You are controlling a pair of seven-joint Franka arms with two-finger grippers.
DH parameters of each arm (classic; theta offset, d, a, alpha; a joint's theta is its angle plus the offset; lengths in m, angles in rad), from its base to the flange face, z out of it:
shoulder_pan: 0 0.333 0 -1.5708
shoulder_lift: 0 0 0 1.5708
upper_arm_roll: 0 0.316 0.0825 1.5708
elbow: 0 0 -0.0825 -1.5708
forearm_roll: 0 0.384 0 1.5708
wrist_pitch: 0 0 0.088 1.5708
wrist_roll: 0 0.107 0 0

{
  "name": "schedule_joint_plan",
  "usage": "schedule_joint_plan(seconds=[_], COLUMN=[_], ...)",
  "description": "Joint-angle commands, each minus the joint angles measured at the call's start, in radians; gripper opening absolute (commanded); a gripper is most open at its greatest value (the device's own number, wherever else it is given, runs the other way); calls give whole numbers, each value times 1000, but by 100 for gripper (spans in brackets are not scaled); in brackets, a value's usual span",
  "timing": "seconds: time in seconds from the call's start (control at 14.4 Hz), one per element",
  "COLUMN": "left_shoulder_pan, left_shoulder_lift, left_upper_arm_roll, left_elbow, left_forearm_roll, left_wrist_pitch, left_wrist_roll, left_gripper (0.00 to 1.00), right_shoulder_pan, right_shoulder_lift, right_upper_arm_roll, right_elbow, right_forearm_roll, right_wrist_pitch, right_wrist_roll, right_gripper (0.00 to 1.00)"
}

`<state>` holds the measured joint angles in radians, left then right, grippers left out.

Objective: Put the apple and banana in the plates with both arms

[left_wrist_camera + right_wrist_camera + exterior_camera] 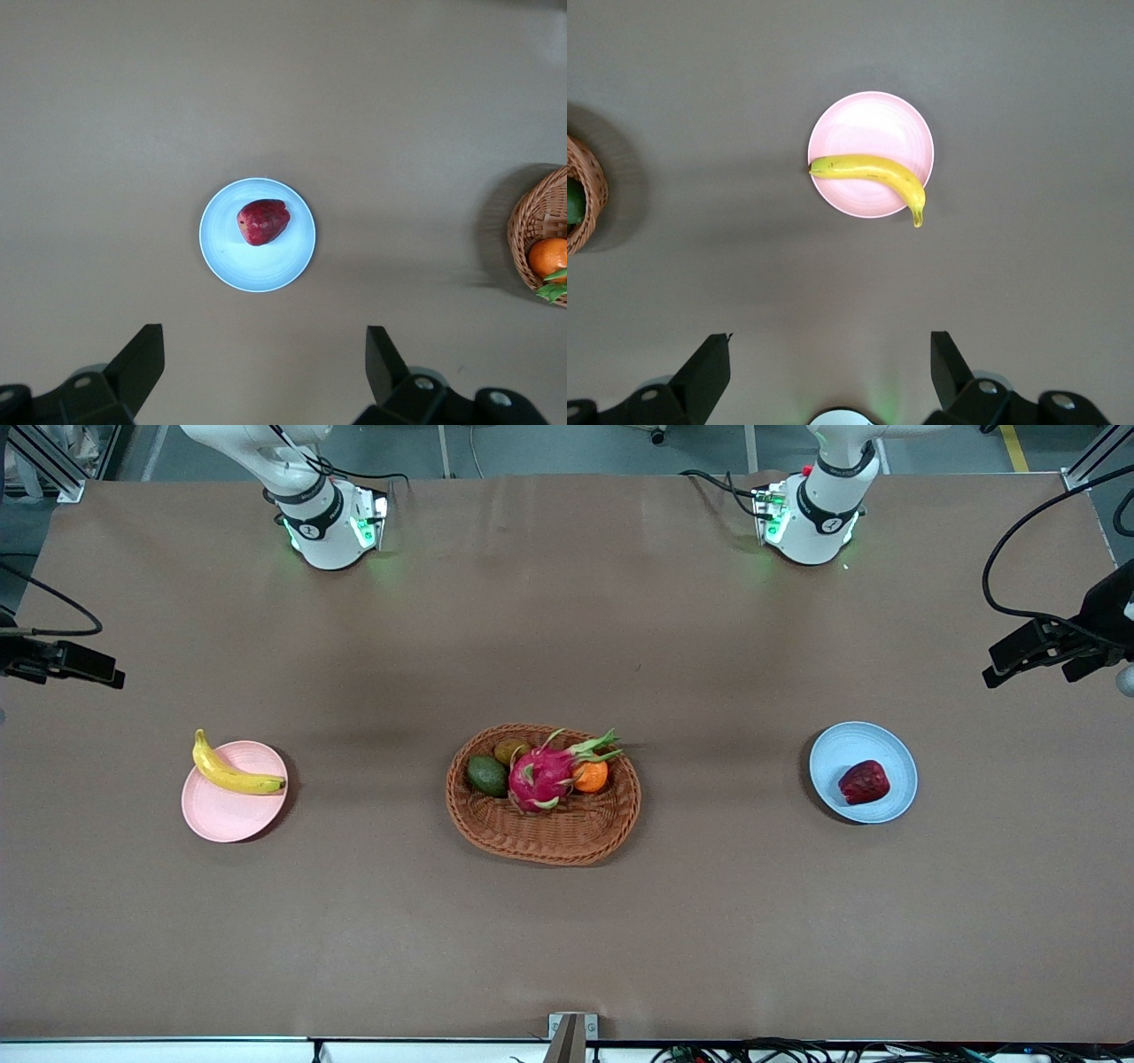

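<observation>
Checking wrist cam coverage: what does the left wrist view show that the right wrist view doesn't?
Left wrist only: the apple on the blue plate, the orange fruit, and the open left gripper. Right wrist only: the banana across the pink plate, one tip overhanging the rim, a green fruit, and the open right gripper. Both: the wicker basket edge and brown table.

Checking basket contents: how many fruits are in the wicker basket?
4 visible in the basket: avocado, brownish fruit, dragon fruit, orange. More may hide under the dragon fruit.

wicker basket (542, 232) cut by left wrist frame edge at 3 o'clock, again at 9 o'clock in right wrist view, avocado (573, 202) clipped, both arms' upper links cropped at 12 o'clock
</observation>
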<state>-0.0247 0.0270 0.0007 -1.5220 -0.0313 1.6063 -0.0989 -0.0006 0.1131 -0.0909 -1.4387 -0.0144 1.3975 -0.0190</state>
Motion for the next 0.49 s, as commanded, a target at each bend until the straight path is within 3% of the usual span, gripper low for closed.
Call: schedule_joint_plan(seconds=[0.0,0.42], left_shoulder_pan=[-3,-3], left_shoulder_lift=[1,-1], left_upper_arm_roll=[7,7], left_elbow=[20,20], left_forearm_roll=[-12,-12], left_wrist_pitch=[-22,-22], left_wrist_roll=[5,4], left_gripper=[100,100], right_shoulder_pan=[5,36], right_shoulder_lift=[-99,-213], right_upper_arm_roll=[8,5], right_elbow=[-104,-218], right_forearm_roll=[-18,-22], right_wrist_pitch=[25,77], right_wrist_roll=[-10,-12], right_gripper=[100,100])
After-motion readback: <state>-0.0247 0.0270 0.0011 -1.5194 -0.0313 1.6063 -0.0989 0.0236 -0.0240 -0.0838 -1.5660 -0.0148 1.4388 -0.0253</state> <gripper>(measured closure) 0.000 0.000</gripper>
